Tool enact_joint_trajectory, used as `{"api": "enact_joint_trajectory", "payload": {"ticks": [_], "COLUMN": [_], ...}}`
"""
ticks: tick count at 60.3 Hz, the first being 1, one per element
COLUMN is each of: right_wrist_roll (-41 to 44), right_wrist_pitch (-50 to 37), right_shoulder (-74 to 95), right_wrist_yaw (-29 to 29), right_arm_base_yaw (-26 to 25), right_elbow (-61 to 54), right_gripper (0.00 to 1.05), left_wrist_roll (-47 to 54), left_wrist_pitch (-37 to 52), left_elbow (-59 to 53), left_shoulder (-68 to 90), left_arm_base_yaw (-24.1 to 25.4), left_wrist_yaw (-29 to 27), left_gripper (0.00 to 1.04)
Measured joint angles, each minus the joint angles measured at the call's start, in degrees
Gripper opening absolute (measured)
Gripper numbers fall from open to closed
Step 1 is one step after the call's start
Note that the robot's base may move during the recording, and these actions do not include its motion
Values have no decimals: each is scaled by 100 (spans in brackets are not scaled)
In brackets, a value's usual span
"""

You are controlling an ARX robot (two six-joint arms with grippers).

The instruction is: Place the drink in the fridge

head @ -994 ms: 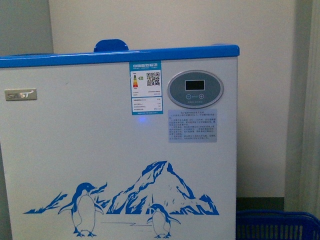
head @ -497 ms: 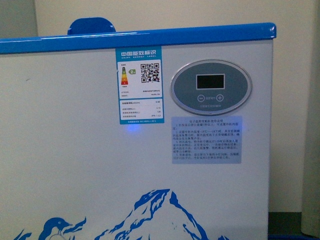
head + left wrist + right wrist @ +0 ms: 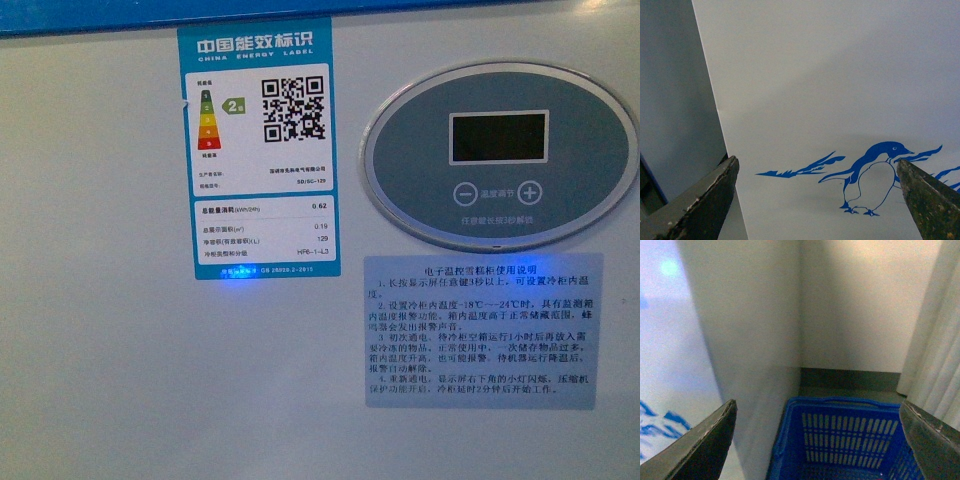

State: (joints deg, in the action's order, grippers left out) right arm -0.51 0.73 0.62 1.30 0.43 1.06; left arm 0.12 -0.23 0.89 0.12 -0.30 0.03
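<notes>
the fridge (image 3: 250, 400) fills my front view edge to edge, right in front of the robot: a plain white front panel with a strip of its blue top rim (image 3: 300, 10) just showing along the upper edge. on the panel sits a blue and white energy label (image 3: 255, 150) with a qr code, and a small blue light (image 3: 240, 272) glows at the label's lower edge. beside the label is a grey oval control panel (image 3: 500, 155) with a dark display (image 3: 498, 137) and minus and plus buttons under it. below the oval is a pale blue instruction sticker (image 3: 478, 330) covered in small print. through the left wrist camera i see more of the white wall with a blue penguin decal (image 3: 872, 180) and jagged blue streaks beside it; the left gripper (image 3: 816, 161) has its jaws spread wide in front of that wall. the right gripper (image 3: 817, 404) is also spread wide, and between its fingers i see a blue plastic basket (image 3: 850, 435) with slotted walls on the floor, just beside the fridge's side. i cannot tell what lies in it. behind it is a cream wall (image 3: 855, 305), and a pale curtain (image 3: 935, 340) hangs near it.
</notes>
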Motion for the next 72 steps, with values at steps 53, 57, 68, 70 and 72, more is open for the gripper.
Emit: {"api": "enact_joint_trajectory", "payload": {"ticks": [53,57,68,70,72], "right_wrist_roll": [684,726,748,741,732], "right_wrist_pitch": [-3803,-3738,-3547,-3488,-3436], "right_shoulder": [14277,14847,15844,15993,16095], "right_wrist_yaw": [914,1134,1707,1784,1838], "right_arm_base_yaw": [-1676,-1672,-1716,-1720,-1722], "right_elbow": [4743,5198,6098,6255,6369], "right_gripper": [97,97,97,97,97], "left_wrist_roll": [-2,0,-2,0,-2], "left_wrist_pitch": [0,0,0,0,0], "left_elbow": [0,0,0,0,0], "left_shoulder": [-2,-2,-2,-2,-2], "left_arm_base_yaw": [0,0,0,0,0], "left_wrist_yaw": [-2,-2,-2,-2,-2], "left_gripper": [97,97,97,97,97]}}
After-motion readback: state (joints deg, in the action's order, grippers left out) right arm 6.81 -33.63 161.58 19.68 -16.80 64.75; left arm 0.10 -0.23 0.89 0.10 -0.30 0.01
